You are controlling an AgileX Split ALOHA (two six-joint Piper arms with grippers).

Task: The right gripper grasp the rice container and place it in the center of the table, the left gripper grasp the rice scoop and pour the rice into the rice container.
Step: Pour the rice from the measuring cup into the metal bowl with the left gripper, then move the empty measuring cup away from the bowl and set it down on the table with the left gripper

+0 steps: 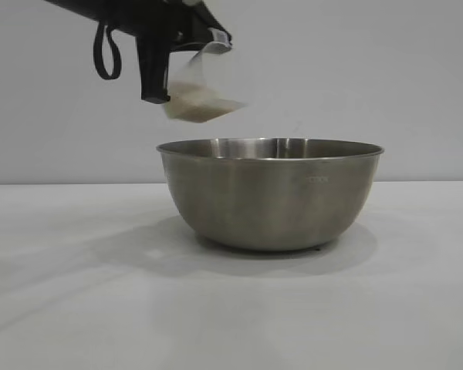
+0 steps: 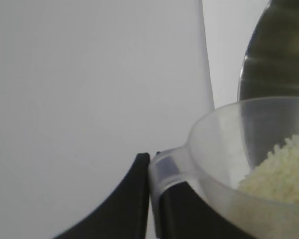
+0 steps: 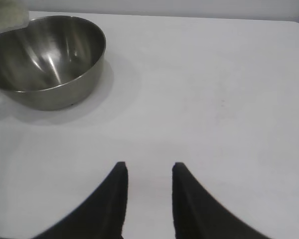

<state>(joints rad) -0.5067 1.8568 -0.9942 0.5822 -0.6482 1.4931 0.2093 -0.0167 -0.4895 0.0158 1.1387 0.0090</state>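
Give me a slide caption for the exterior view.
Left gripper tilts the rice scoop, rice inside, above the rice container on the table.

The left gripper (image 1: pixel 156 86) is up high, reaching in from the side, with its fingers (image 2: pixel 134 199) closed on the scoop's handle; the right gripper (image 3: pixel 149 199) sits low, well apart, its 2 fingers a little apart and empty.
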